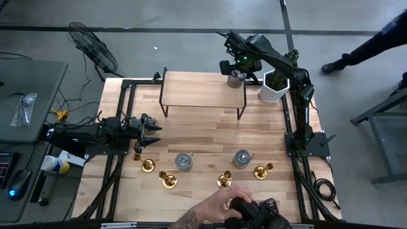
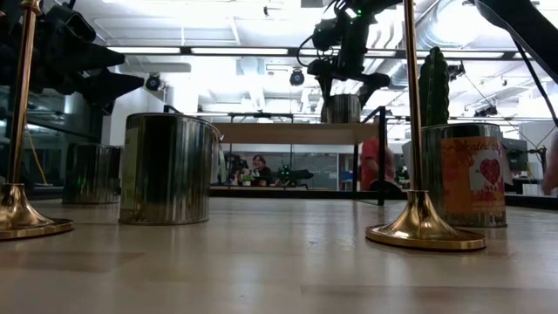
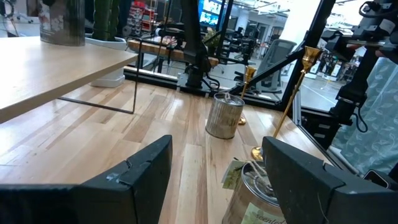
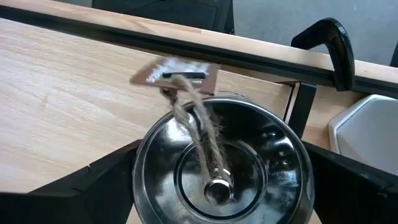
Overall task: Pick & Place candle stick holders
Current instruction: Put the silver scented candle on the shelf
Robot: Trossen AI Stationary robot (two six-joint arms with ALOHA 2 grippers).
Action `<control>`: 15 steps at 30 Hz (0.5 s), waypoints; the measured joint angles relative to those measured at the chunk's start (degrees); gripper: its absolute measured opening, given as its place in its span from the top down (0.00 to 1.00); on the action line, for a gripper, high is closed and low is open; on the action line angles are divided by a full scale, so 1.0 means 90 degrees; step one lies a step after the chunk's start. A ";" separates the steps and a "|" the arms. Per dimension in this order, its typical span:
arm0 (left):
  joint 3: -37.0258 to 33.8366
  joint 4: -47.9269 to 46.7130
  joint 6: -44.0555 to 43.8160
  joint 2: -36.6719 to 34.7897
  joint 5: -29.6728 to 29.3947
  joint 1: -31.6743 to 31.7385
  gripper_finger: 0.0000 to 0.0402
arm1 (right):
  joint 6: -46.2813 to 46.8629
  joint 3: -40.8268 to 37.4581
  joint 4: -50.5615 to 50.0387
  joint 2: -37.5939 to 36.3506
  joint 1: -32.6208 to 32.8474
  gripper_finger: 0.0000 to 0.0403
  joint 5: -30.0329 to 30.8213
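Note:
Several gold candle stick holders point(image 1: 167, 180) stand on their round bases in a row near the table's front edge. Two show in the low view point(image 2: 425, 228) point(image 2: 22, 214). At the table's left, my left gripper point(image 1: 151, 130) point(image 3: 217, 186) points level and is open with nothing between its fingers. My right gripper point(image 1: 236, 67) point(image 4: 217, 186) points steeply down over a silver tin can point(image 1: 236, 78) point(image 4: 221, 168). The can stands on the right end of the wooden shelf point(image 1: 203, 89). The gripper is open, with one finger on each side of the can's top. My right gripper's fingers point(image 4: 115, 183) stand close beside the tin can's upper wall point(image 4: 146, 155), coming from above. Whether they touch it I cannot tell. The can stands upright on the shelf, and a twine with a tag point(image 4: 177, 71) lies on its lid.
Two more tin cans point(image 1: 184, 161) point(image 1: 241, 158) stand among the holders. A white pot with a cactus point(image 1: 275, 86) sits just right of the shelf. A person's hand point(image 1: 222, 202) holds a dark object at the near edge.

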 joint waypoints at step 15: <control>-0.0001 0.0000 0.0001 0.0000 0.0000 0.0001 0.39 | -0.0095 0.0000 0.0031 -0.0092 0.0000 0.05 0.0079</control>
